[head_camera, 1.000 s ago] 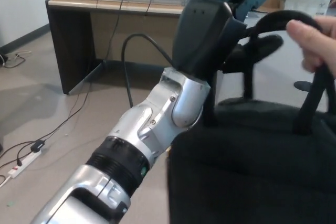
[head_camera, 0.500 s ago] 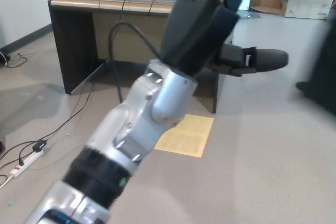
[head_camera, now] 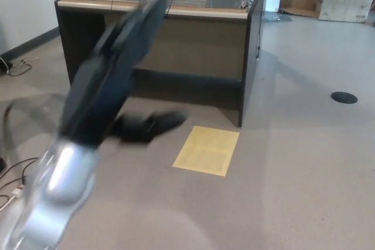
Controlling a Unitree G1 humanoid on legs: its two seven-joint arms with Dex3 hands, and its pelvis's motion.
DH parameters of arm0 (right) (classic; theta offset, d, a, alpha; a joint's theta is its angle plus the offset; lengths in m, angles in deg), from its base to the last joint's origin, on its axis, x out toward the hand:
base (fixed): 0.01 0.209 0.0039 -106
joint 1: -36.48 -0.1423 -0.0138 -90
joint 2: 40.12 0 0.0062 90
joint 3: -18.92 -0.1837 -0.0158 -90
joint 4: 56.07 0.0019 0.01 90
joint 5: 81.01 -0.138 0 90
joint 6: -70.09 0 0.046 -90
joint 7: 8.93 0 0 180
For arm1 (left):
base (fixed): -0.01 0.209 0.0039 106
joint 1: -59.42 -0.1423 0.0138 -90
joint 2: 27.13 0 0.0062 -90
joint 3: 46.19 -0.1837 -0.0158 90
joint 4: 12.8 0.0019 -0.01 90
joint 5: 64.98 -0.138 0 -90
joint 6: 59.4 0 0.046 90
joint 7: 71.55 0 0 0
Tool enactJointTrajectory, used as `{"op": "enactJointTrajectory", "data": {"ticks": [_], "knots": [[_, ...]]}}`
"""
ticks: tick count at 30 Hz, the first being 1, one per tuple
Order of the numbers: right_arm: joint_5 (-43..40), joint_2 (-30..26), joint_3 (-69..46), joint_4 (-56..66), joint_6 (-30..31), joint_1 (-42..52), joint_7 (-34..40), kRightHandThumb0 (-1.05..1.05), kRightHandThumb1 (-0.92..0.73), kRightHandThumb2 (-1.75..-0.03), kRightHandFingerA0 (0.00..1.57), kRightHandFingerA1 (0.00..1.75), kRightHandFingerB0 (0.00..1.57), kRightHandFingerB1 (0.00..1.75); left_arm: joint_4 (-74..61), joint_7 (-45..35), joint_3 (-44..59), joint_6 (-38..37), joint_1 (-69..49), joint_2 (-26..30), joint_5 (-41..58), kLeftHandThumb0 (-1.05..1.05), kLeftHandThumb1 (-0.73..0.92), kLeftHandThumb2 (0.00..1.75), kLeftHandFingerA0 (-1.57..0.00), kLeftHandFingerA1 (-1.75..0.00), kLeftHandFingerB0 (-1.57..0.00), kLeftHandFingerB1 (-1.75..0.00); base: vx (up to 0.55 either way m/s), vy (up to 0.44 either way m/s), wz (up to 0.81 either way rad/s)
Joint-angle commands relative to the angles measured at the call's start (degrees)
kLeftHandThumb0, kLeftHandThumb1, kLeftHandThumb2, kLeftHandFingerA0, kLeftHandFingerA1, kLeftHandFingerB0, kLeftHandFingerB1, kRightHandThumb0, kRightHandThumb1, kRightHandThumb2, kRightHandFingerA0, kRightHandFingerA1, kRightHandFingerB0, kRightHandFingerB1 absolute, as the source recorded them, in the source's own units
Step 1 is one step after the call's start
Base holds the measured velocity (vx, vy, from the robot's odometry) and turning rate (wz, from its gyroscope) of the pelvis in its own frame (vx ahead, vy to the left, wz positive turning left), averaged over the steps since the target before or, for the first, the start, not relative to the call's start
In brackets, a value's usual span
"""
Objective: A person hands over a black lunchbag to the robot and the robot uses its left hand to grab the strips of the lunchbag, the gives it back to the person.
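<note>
- Left hand (head_camera: 117, 68): black, heavily motion-blurred, in front of the desk (head_camera: 176, 33)'s left half. A dark finger-like shape juts out low toward the yellow floor patch (head_camera: 206, 150). The hand is open, not clenched.
- Left forearm (head_camera: 53, 185): silver, blurred, below the hand at the desk's lower left.
- Lunchbag: nowhere visible, so its look and place cannot be reported; nothing recognisable is held.
- Right hand: out of sight.
- Yellow floor patch: flat on the grey floor, just before the desk's right front corner.
</note>
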Motion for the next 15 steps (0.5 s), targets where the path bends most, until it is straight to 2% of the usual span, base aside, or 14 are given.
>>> {"op": "enactJointTrajectory", "data": {"ticks": [1,4,5,6,8,9,10,11,13,14,15], "knots": [[-1.4,-0.3,-1.2,-0.4,-0.6,0.2,0.5,-0.55,-0.67,-0.61,0.73,0.5,0.42,0.36,10.0,-7.0,10.6,-19.5,-34.7,6.7,15.5,-0.51,0.38,0.67,-0.12,-0.2,-0.11,-0.19,0.0,0.0,0.0],[-2.4,-0.2,-1.7,-0.4,-0.3,0.1,-0.8,-0.52,-0.67,-0.6,0.7,0.49,0.37,0.33,16.3,-4.7,11.2,-21.0,-37.1,6.5,13.1,-0.52,0.37,0.68,-0.11,-0.13,-0.11,-0.23,0.0,0.0,0.0],[-2.8,-0.2,-2.0,-0.5,-0.2,0.0,-1.3,-0.52,-0.67,-0.6,0.67,0.49,0.34,0.32,21.1,-3.3,11.7,-21.3,-37.6,6.7,12.0,-0.43,0.32,0.69,-0.02,-0.23,-0.07,-0.27,0.0,0.0,0.0],[-3.1,-0.3,-2.2,-0.6,-0.4,-0.1,-1.7,-0.51,-0.67,-0.6,0.65,0.49,0.32,0.31,25.0,-1.6,11.9,-21.3,-37.5,6.9,10.4,-0.5,0.35,0.67,-0.06,-0.25,-0.07,-0.22,0.0,0.0,0.0],[-4.0,0.0,-2.8,-0.5,-0.5,-0.1,-2.7,-0.5,-0.67,-0.6,0.63,0.49,0.29,0.3,30.9,-1.0,12.2,-23.1,-36.5,7.0,10.0,-0.49,0.34,0.68,-0.06,-0.23,-0.07,-0.23,0.0,0.0,0.0],[-4.2,0.0,-2.9,-0.5,-0.4,-0.1,-2.9,-0.51,-0.67,-0.6,0.61,0.48,0.27,0.29,33.6,-0.9,12.3,-23.3,-36.0,7.1,9.7,-0.5,0.37,0.57,-0.06,-0.24,-0.08,-0.23,0.0,0.0,0.0],[-3.6,-0.1,-2.7,-0.6,-0.4,-0.2,-2.3,-0.58,-0.57,-0.83,0.55,0.57,0.18,0.4,36.1,-2.2,12.6,-23.3,-35.5,7.1,10.6,-0.56,0.37,0.65,-0.12,-0.2,-0.12,-0.21,0.0,0.0,0.0],[-3.2,-0.2,-2.6,-0.7,-0.3,-0.6,-1.8,-0.59,-0.58,-0.83,0.54,0.57,0.15,0.39,38.1,-3.7,12.8,-22.8,-34.7,7.1,11.5,-0.54,0.36,0.63,-0.11,-0.3,-0.1,-0.24,0.0,0.0,0.0],[-3.5,-0.2,-2.8,-0.6,-0.2,-0.9,-2.0,-0.59,-0.57,-0.82,0.52,0.57,0.12,0.38,39.2,-7.1,13.7,-20.2,-33.4,6.6,14.2,-0.57,0.39,0.61,-0.07,-0.32,-0.04,-0.25,0.0,0.0,0.0],[-4.2,0.0,-3.3,-0.5,-0.1,-0.9,-2.5,-0.57,-0.57,-0.8,0.5,0.56,0.1,0.37,38.9,-13.4,15.0,-16.9,-32.6,6.2,18.5,-0.39,0.41,0.54,-0.09,-0.3,-0.1,-0.24,0.0,0.0,0.0],[-4.3,0.0,-3.4,-0.5,-0.1,-0.8,-2.6,-0.57,-0.57,-0.8,0.5,0.56,0.1,0.37,39.3,-14.2,15.3,-16.9,-32.3,6.1,19.0,-0.39,0.41,0.54,-0.09,-0.3,-0.1,-0.24,0.0,0.0,0.0]]}}
